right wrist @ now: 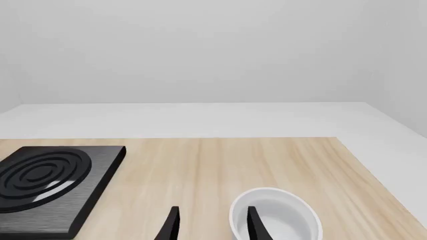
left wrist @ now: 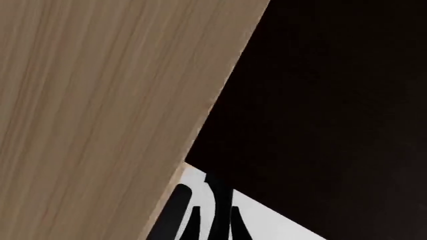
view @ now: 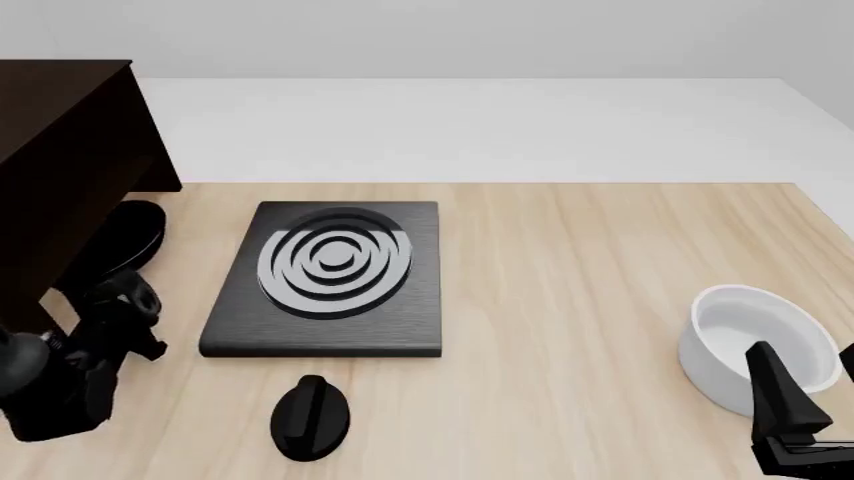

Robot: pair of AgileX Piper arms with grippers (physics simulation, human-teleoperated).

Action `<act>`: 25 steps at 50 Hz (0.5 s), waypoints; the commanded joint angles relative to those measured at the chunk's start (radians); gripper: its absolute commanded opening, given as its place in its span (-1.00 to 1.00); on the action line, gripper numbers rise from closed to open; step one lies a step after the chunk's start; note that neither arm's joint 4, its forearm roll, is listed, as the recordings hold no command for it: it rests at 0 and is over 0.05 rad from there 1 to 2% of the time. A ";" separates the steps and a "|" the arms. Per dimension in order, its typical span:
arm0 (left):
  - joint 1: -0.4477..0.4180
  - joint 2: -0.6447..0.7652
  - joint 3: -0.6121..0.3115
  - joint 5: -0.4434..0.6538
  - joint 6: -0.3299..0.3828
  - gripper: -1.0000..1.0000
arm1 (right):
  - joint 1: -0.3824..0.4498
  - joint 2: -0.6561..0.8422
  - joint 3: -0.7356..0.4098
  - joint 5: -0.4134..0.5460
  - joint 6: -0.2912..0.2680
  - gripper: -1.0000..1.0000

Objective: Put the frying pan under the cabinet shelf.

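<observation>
Mostly pale wooden table (view: 601,260), white wall beyond — right hand (right wrist: 210,222) open, left hand's grip unclear.

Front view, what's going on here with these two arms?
The left end effector is by the dark cabinet, close to the frying pan, which lies at the cabinet's foot. Whether it grips the pan is unclear. The right end effector hangs open near the white bowl.

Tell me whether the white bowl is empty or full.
Empty. The white bowl shows a bare pale inside in the front and right wrist views, with nothing lying in it.
</observation>
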 commanded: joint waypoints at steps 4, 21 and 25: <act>0.122 0.271 -0.054 0.001 0.398 -1.00 | 0.000 0.000 0.000 0.000 0.000 1.00; 0.239 0.227 -0.061 0.008 0.551 -1.00 | 0.000 0.000 0.000 0.000 0.000 1.00; 0.240 0.254 -0.079 0.009 0.539 -1.00 | 0.000 0.000 0.000 0.000 0.000 1.00</act>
